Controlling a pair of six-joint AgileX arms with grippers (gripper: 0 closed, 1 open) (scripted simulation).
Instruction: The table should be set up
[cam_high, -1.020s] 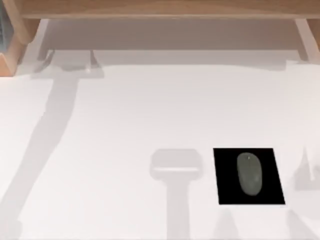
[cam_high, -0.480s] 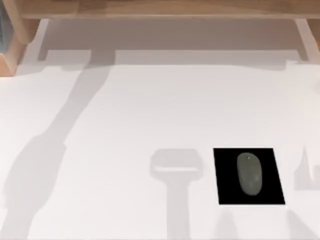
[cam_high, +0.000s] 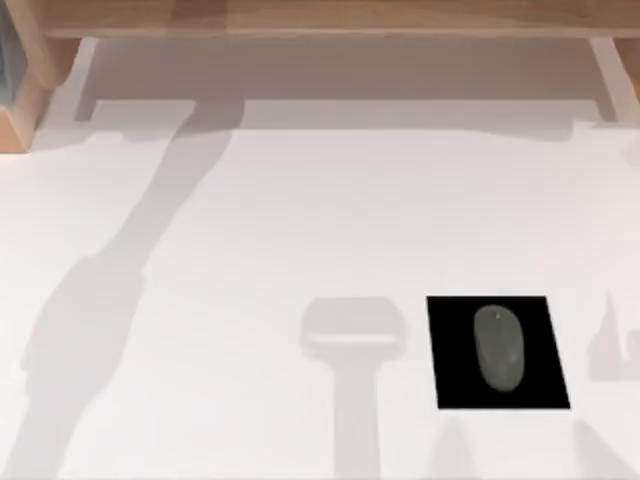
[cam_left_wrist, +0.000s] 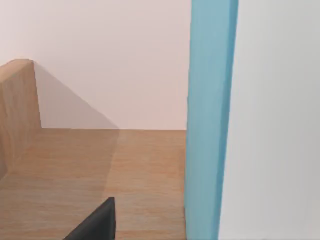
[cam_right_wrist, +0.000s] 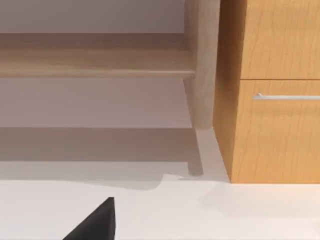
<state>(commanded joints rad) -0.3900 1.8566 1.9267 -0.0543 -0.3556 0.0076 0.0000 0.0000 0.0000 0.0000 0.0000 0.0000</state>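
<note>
White table (cam_high: 300, 230) carries a grey mouse (cam_high: 498, 347) on its black pad (cam_high: 450, 385); judged mid-setup, the left arm next reaches the blue panel (cam_left_wrist: 210, 120) facing its jaws, whose state I cannot tell.

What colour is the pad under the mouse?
Black; the pad under the grey mouse shows best in the top view.

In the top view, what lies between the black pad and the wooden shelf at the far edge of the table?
In the top view, bare white table separates the black pad from the wooden shelf; shadows cross it.
</note>
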